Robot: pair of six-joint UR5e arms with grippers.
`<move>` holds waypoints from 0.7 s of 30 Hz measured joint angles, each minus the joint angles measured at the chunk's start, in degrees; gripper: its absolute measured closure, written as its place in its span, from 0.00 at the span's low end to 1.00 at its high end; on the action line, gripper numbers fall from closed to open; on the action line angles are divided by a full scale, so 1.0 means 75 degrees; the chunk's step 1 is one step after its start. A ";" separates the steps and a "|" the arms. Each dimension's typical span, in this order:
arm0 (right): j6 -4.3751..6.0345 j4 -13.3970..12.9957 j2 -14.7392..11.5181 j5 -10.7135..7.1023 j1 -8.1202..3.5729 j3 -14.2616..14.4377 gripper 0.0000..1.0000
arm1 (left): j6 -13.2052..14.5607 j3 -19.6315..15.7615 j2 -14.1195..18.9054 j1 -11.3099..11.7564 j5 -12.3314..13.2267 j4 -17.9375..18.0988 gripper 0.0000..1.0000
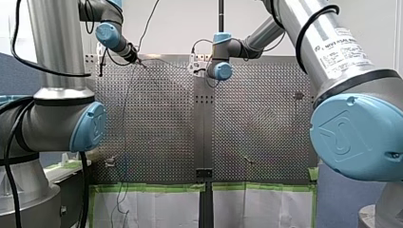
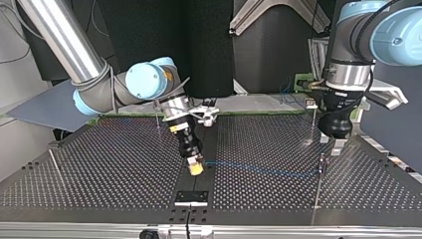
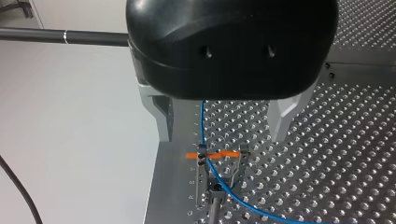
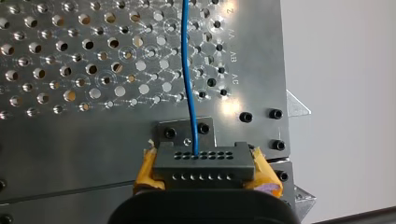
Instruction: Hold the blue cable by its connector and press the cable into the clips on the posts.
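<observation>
In the right wrist view, my right gripper [image 4: 201, 173] has its yellow pads [image 4: 145, 173] shut on a grey connector block [image 4: 201, 161], and the blue cable [image 4: 187, 60] leaves the block and runs ahead over the perforated plate. In the top view my right gripper [image 2: 195, 168] holds it low at the table's middle, and the cable [image 2: 263, 170] stretches to a post [image 2: 322, 164] under my left gripper [image 2: 331, 143]. The left wrist view shows my left gripper [image 3: 222, 137] open above a clip with an orange part [image 3: 223, 154]. There the cable [image 3: 202, 122] passes the clip between the metal fingers [image 3: 162, 119].
More thin posts stand on the plate in the top view, one at the back left [image 2: 158, 122], one at the back right [image 2: 313, 119] and one at the far left [image 2: 54, 164]. A black bracket [image 2: 191, 197] sits at the front edge's middle. Green tape [image 1: 157, 187] lines the table's far edge.
</observation>
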 joint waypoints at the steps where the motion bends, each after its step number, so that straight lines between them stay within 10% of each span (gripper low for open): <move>1: -0.0001 0.0001 0.0001 -0.0005 -0.0002 0.0003 1.00 | -0.0011 0.0000 0.0000 -0.0001 -0.0001 0.0001 0.00; 21: -0.0026 0.0110 0.0020 -0.0004 -0.0047 0.0014 1.00 | -0.0212 0.0235 -0.0011 -0.0229 0.0421 0.0075 0.00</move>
